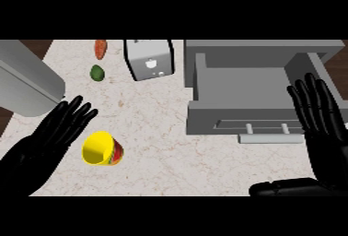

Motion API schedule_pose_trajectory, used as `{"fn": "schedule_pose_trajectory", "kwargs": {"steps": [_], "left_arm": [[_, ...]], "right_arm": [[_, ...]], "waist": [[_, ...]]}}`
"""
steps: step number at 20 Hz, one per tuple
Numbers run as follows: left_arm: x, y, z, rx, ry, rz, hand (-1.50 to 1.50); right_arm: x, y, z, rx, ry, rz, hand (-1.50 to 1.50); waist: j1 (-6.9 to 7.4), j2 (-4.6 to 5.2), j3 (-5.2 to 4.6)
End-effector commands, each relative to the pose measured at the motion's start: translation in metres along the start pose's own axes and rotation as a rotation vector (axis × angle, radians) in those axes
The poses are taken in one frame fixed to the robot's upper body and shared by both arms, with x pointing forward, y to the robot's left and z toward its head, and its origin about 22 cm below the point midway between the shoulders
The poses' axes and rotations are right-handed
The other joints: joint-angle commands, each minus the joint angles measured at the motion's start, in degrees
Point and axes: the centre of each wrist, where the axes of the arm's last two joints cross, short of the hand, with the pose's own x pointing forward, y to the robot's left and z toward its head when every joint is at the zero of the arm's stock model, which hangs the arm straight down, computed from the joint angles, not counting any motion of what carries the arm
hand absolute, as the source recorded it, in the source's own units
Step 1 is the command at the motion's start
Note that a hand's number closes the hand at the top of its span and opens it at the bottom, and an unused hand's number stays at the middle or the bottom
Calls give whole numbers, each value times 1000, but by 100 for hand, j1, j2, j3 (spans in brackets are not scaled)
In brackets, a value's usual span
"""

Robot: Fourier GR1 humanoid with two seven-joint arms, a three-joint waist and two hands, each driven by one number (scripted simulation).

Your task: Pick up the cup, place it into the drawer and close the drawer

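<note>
The yellow cup (102, 148) lay at lower left beside the left robot hand (48, 140), fingers spread; the right robot hand (319, 120) stood flat by the open drawer (238, 94).

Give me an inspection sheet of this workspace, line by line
Surface: pale marbled counter.
Job's things: yellow cup lying on its side, near the left hand; grey drawer open, nothing seen inside.
Clutter: toaster, orange vegetable, green fruit, grey cylinder at left edge.
Hands: left hand open beside cup; right hand open over the drawer's right side.
Cables: nothing seen.
Surroundings: dark wood at corners.
</note>
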Motion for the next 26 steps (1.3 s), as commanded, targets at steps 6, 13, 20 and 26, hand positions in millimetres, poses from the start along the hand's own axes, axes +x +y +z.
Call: {"fn": "schedule_pose_trajectory", "kwargs": {"steps": [6, 13, 20, 26], "left_arm": [[-12, 73, 24, -108, 125, 158, -150], [-78, 99, 16, -70, 206, 115, -150], [-115, 101, 39, -36, 259, 49, -150], [-152, 112, 50, -8, 320, 45, -150]], "right_arm": [[-4, 3, -23, 52, 73, -16, -150], [-29, -26, -41, 68, 53, -5, -150], [-9, -2, -52, 64, 29, 6, -150], [-17, -26, -55, 61, 26, 17, -150]], "waist": [[35, -39, 21], [4, -22, 19], [21, -33, 17], [-9, -25, 17]]}}
